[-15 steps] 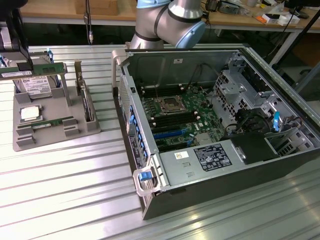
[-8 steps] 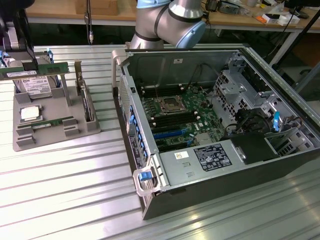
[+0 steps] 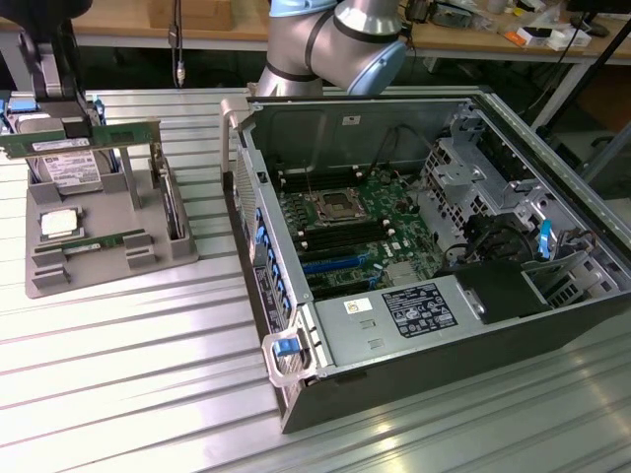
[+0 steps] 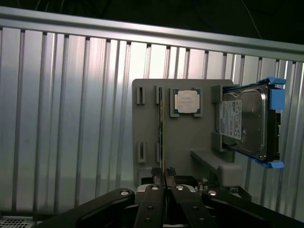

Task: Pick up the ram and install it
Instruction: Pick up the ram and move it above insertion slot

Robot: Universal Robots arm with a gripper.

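Observation:
The ram (image 3: 108, 136), a long thin green board, hangs level in the air above the grey parts tray (image 3: 148, 258) at the exterior view's left. My gripper (image 3: 71, 116) is shut on its top edge near the middle. In the wrist view the ram (image 4: 162, 128) shows edge-on as a thin line, and the black fingertips (image 4: 156, 175) are pressed against both of its sides. The open computer case (image 3: 296, 394) lies to the exterior view's right, with its motherboard (image 3: 380, 192) and dark memory slots (image 3: 335, 235) exposed.
The tray (image 4: 147, 95) also holds a square silver processor (image 3: 59, 223) (image 4: 186, 101), a silver hard drive with blue rails (image 3: 61, 169) (image 4: 247, 124) and another green strip (image 3: 99, 242) in a slot. Ribbed metal table (image 3: 118, 374) surrounds everything. The arm's grey body (image 3: 325, 39) stands behind the case.

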